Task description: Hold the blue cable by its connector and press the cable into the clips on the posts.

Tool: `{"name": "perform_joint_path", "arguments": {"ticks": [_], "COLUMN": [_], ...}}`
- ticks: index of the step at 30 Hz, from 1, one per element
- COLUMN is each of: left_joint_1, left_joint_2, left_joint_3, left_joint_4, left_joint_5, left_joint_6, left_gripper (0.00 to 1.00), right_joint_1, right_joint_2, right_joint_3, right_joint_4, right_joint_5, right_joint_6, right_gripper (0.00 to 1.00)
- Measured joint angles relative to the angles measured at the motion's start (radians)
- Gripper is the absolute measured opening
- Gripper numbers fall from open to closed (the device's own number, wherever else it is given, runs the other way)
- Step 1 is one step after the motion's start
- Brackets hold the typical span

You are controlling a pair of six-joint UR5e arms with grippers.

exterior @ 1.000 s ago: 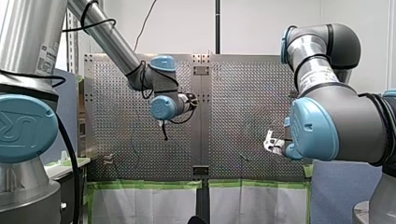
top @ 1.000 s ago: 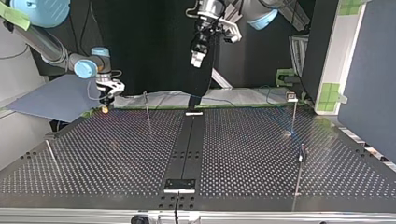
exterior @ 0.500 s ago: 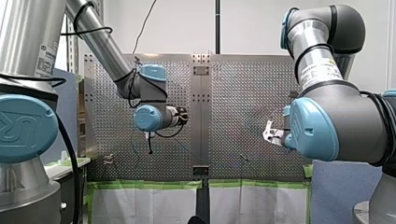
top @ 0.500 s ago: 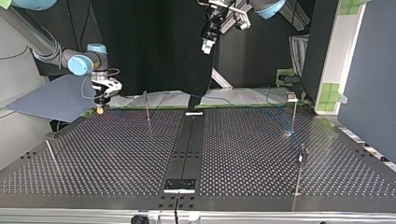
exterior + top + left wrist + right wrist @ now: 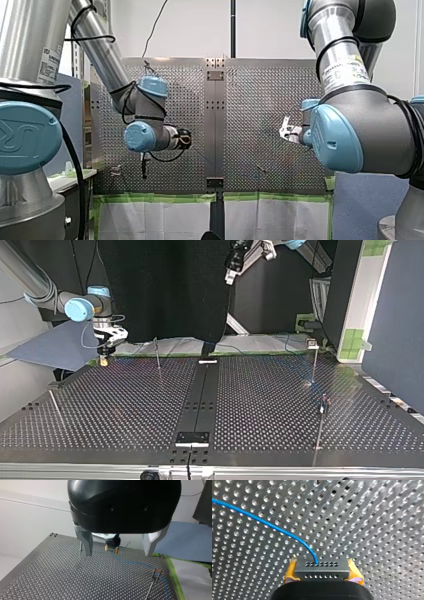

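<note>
Yellow pads [image 5: 291, 572] of right gripper [image 5: 321, 566] are clamped on the grey connector [image 5: 322, 573], one pad each side. The blue cable [image 5: 269, 525] leaves the connector's face ahead of the gripper and curves off toward 10 o'clock over the perforated table [image 5: 387, 517].

Top view, L to R:
- The right gripper [image 5: 103, 359] is at approx 10 o'clock from table centre. Its tip is just above the table's [image 5: 125, 405] far edge.
- At its 3 o'clock stands a thin post [image 5: 157, 354], upright and near the same edge.
- The left gripper [image 5: 231, 272] hangs at 12 o'clock, high above the table, well apart from connector and posts.
- A post w/ pale head [image 5: 313, 357] stands at approx 2 o'clock.
- A darker post [image 5: 321, 422] stands at approx 4 o'clock, nearer the camera.
- The cable is too faint here to trace.

Left wrist view:
- The left gripper [image 5: 119, 554] has its metal fingers [image 5: 86, 542] spread wide w/ nothing btwn them.
- Far ahead, seen btwn the fingers, is the right gripper [image 5: 111, 547] w/ its yellow pads down at the table [image 5: 50, 580].
- From it the blue cable [image 5: 132, 562] runs along the table toward 4 o'clock and passes the top of a leaning post w/ clip [image 5: 152, 586].
- Can't tell if the cable sits in that clip or only beside it.
</note>
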Motion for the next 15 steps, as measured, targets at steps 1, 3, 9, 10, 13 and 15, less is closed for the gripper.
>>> {"name": "perform_joint_path", "arguments": {"ticks": [1,3,9,10,13,15], "left_joint_1": [0.000,0.000,0.000,0.000,0.000,0.000], "left_joint_2": [0.000,0.000,0.000,0.000,0.000,0.000], "left_joint_3": [-0.003,-0.005,-0.006,-0.006,-0.006,-0.006], "left_joint_4": [0.001,0.001,0.002,0.002,0.002,0.002], "left_joint_5": [0.001,0.001,0.002,0.002,0.002,0.002], "left_joint_6": [0.000,0.000,0.001,0.001,0.001,0.001], "left_gripper": [1.00,1.00,1.00,1.00,1.00,1.00], "right_joint_1": [0.000,0.000,0.001,0.001,0.001,0.001], "right_joint_2": [-0.002,-0.004,-0.005,-0.005,-0.005,-0.005], "right_joint_3": [0.001,0.002,0.002,0.003,0.003,0.003], "right_joint_4": [0.000,-0.001,-0.001,-0.001,-0.001,-0.001], "right_joint_5": [-0.001,-0.001,-0.002,-0.002,-0.002,-0.002], "right_joint_6": [0.000,0.000,0.000,0.000,0.000,0.000], "right_gripper": [0.00,0.00,0.00,0.00,0.00,0.00]}}
